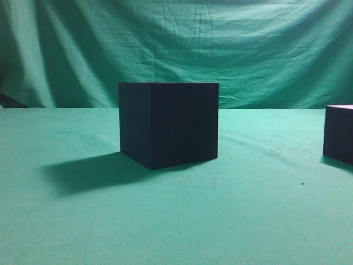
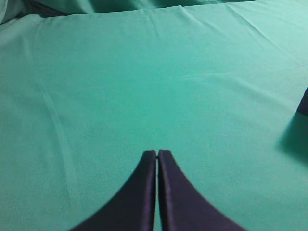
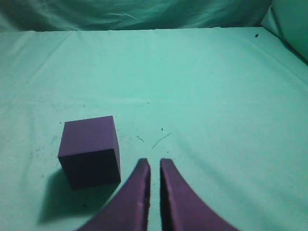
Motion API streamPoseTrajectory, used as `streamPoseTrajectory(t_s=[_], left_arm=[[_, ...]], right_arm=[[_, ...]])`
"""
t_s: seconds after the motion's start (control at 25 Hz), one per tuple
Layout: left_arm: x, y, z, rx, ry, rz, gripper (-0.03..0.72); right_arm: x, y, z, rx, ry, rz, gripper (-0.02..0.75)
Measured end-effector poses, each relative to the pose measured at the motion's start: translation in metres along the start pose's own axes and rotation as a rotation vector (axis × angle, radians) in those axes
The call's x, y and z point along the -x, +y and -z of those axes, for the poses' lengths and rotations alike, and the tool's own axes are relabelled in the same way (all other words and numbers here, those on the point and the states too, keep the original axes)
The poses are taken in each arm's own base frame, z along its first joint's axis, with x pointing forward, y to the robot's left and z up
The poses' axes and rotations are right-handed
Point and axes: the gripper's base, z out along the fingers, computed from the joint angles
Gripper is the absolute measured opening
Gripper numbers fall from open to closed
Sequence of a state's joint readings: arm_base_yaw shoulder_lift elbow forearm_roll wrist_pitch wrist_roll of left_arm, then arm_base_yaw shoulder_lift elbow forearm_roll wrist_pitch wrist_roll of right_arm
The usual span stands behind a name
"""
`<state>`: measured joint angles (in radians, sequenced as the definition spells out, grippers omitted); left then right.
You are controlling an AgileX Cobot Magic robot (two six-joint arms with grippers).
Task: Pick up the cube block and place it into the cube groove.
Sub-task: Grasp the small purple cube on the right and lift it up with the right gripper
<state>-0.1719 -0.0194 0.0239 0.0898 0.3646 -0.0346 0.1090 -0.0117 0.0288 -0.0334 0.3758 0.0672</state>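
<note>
We observe the right claw (image 3: 154, 166) nearest in its wrist view: two dark, curved fingers drawn to a narrow slit, holding nothing, hanging over the green cloth-covered counter (image 3: 216, 106). Just to the left of this claw, and slightly ahead of its tips, stands the small dark matte cube block with a purplish top face (image 3: 90, 150). It rests flat on the counter, apart from the fingers, and casts a shadow to its lower left. Small dark specks lie on the cloth ahead of the claw.

We observe the left claw (image 2: 157, 155) likewise closed, its two dark fingers pressed together at the tips and gripping nothing. Bare green cloth extends ahead of it; at the far right edge of that view a dark corner and its shadow enter the frame, but we cannot tell which object this is.

In the exterior view neither claw appears. The small cube block sits cut off at the right edge of the frame, pink-lit on top. Well apart from it, at centre, stands the large dark navy-black cube-shaped box with plain matte sides (image 1: 168, 124), one vertical edge turned toward the camera. Its top surface, and any groove in it, is not visible from this height. A wrinkled green backdrop (image 1: 176, 49) hangs behind.
</note>
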Motion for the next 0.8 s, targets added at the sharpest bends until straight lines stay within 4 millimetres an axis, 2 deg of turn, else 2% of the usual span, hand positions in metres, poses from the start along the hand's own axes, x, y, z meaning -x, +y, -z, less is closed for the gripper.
streamPoseTrajectory(t_s=[0.8], left_arm=[[0.0, 0.0, 0.0, 0.0, 0.0, 0.0, 0.0]], right_arm=[[0.002, 0.0003, 0.0, 0.004, -0.022, -0.005, 0.048]])
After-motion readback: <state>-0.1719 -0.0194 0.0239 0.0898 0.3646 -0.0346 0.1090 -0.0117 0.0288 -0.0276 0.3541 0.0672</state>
